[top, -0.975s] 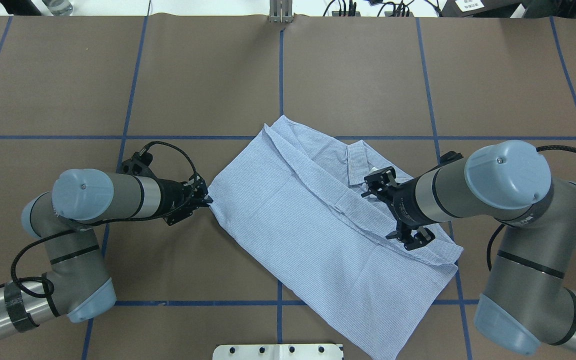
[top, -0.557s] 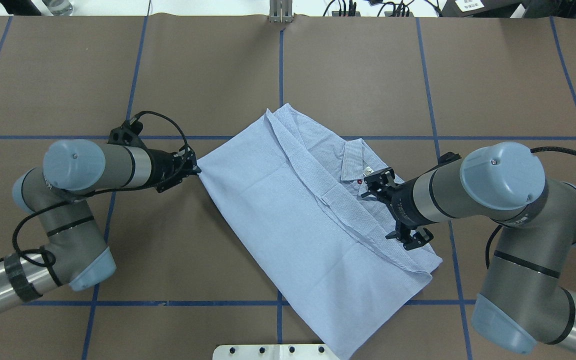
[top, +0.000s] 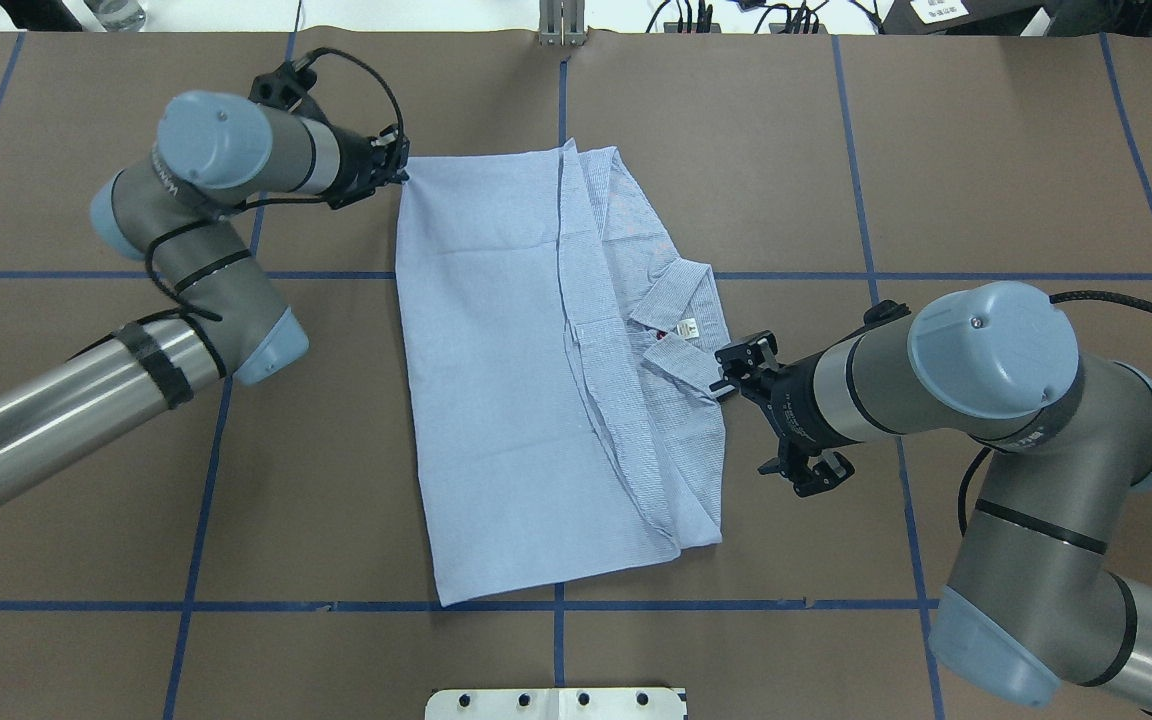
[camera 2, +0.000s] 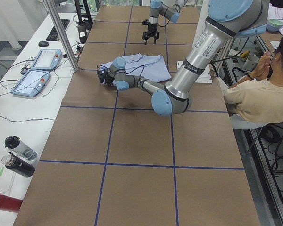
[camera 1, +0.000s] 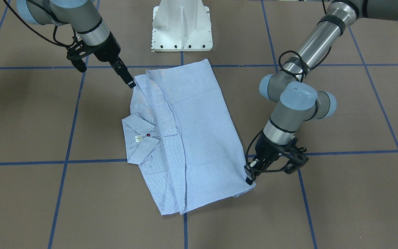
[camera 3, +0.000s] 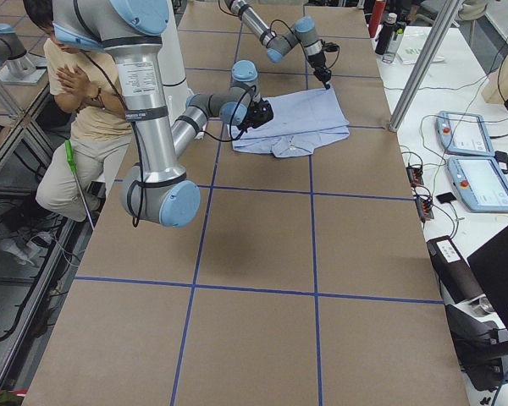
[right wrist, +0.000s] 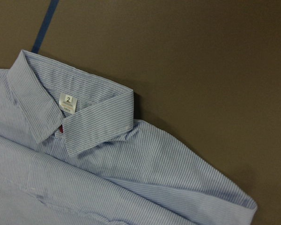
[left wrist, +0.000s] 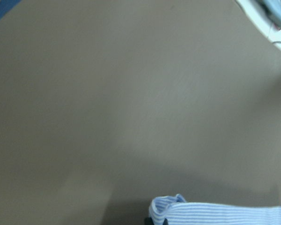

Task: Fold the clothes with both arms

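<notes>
The light blue striped shirt (top: 496,380) lies folded lengthwise and flat on the brown table (top: 136,480), collar and white neck label (top: 691,326) on its right side. It also shows in the front-facing view (camera 1: 202,138). My left gripper (top: 402,172) is shut on the shirt's far left corner, low at the table, as the front-facing view (camera 1: 249,179) shows. The left wrist view shows that pinched corner (left wrist: 215,215). My right gripper (top: 736,392) hovers open and empty just off the shirt's right shoulder edge (camera 1: 128,80). The right wrist view shows collar and shoulder (right wrist: 98,117), no fingers.
Blue tape lines (top: 561,150) grid the table. The white pedestal base (camera 1: 181,31) stands at the near edge behind the shirt. A seated operator (camera 2: 254,89) and control pendants (camera 2: 37,66) sit beside the table's long edges.
My left gripper pulled the shirt corner far away from the robot, swinging the shirt from diagonal to square with the grid. The right gripper barely moved; the shirt slid left out from under it.
</notes>
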Available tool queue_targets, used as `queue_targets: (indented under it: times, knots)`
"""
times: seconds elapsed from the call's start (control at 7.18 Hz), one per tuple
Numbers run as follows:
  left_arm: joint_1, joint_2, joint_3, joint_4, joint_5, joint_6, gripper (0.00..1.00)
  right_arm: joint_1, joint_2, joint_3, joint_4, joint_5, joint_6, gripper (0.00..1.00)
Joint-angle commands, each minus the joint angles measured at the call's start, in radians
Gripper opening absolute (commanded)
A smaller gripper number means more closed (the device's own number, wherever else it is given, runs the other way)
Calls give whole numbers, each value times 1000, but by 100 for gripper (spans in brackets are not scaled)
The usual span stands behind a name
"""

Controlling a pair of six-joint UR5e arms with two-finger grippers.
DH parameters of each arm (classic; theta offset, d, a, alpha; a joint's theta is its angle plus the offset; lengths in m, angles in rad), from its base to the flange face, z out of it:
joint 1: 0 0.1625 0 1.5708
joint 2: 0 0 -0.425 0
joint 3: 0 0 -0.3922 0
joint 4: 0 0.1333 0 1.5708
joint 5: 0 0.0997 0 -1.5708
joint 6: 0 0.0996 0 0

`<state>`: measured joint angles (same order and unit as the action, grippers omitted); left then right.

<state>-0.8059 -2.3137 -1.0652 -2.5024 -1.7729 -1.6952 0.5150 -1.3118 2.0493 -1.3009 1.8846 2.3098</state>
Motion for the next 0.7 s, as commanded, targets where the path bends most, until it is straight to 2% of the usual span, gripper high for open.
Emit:
queue_targets:
  times: [0.0,0.28,0.42,0.56]
  knots:
    - [-25,-95,119,-33,1,44,55,-1,29,-1,2,-54,-10,100]
    - [-76,-86,101,-33,-8,74,66,-12,95,-15,2,-88,-12,100]
    - [-116,-26,18,-21,-54,112,69,-30,139,-55,-1,-88,-12,100]
    - [-149,47,-77,-15,-156,120,69,-67,146,-79,-3,-88,-56,100]
